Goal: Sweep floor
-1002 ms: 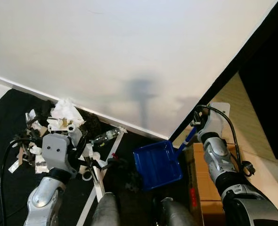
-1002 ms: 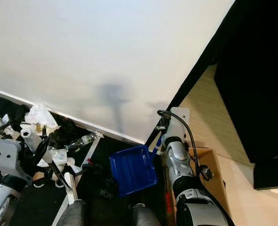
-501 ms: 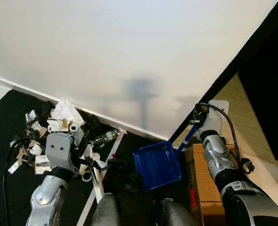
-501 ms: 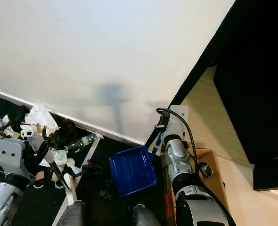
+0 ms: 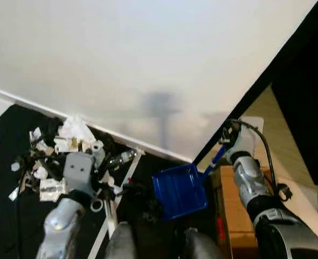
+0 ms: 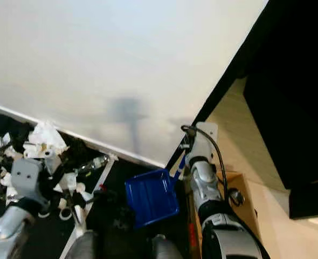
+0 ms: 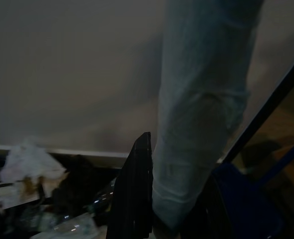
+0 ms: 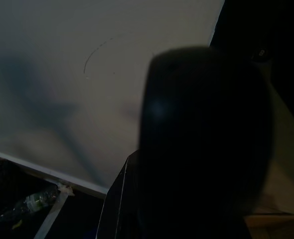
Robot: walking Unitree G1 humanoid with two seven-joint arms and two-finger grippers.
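Black floor covering lies under the robot, with a white wall behind it and a strip of wooden floor at the right. Nearest to the robot, the blue dustpan [image 5: 179,190] rests on the black floor just in front of its legs, and its pan looks empty. The right gripper [image 5: 227,141] is at the top of the dustpan handle [image 5: 215,158]; whether its fingers are closed on the handle I cannot tell. The left gripper [image 5: 106,191] is low on the left beside a white strip on the floor [image 5: 117,198], and its finger state is also not clear. Farther out, a heap of litter [image 5: 62,154], with crumpled paper, scraps and a clear plastic bottle [image 5: 119,158], lies against the white wall [image 5: 148,59]. I judge the sweeping is partly done: the litter is gathered in one heap, but none is in the pan yet.
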